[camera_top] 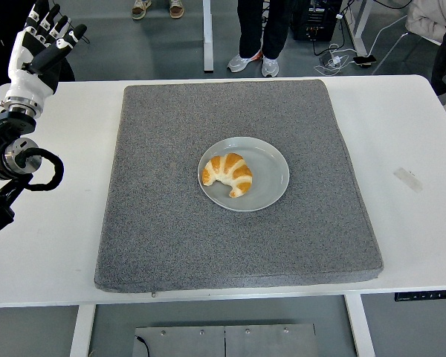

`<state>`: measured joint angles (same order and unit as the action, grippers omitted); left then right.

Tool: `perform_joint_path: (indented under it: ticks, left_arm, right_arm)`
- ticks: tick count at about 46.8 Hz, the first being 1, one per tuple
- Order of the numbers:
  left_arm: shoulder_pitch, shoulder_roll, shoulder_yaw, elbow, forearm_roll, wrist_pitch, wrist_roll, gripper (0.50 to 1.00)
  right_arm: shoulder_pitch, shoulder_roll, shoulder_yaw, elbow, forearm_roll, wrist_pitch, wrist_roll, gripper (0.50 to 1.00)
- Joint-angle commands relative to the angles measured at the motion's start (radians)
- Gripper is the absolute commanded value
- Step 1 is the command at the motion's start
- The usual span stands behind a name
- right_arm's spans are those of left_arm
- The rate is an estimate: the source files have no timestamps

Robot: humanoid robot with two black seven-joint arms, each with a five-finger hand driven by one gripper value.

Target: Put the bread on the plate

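Bright, even overhead light; sharp picture throughout.
The white worktop (pixel 409 134) reads bright without glare. The plate (pixel 271 167) throws only a faint soft shadow toward 6 o'clock on the grey mat (pixel 171 223). Edges show no blur, and straight lines bow slightly near the corners.

white table (pixel 401 126), grey mat (pixel 171 223), grey floor (pixel 171 44), cables (pixel 342 52), a person's legs (pixel 262 30)

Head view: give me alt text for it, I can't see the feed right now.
A croissant lies on the left half of a grey plate in the middle of a grey mat on a white table. The left hand is raised at the far left corner, fingers spread and empty; a person's legs show at the top.
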<state>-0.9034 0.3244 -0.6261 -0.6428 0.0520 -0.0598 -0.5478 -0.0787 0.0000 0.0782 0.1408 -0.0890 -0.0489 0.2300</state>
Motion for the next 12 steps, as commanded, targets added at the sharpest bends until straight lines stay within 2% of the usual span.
perform_joint_path:
  ticks: [1, 12]
  left_arm:
    - [0.000, -0.013, 0.000, 0.006, 0.000, 0.000, 0.000, 0.966]
    - [-0.003, -0.067, -0.003, 0.057, -0.001, -0.015, -0.001, 0.966]
  right_arm:
    - [0.000, 0.000, 0.000, 0.000, 0.000, 0.000, 0.000, 1.000]
    - [0.002, 0.000, 0.000, 0.000, 0.000, 0.001, 0.000, 1.000]
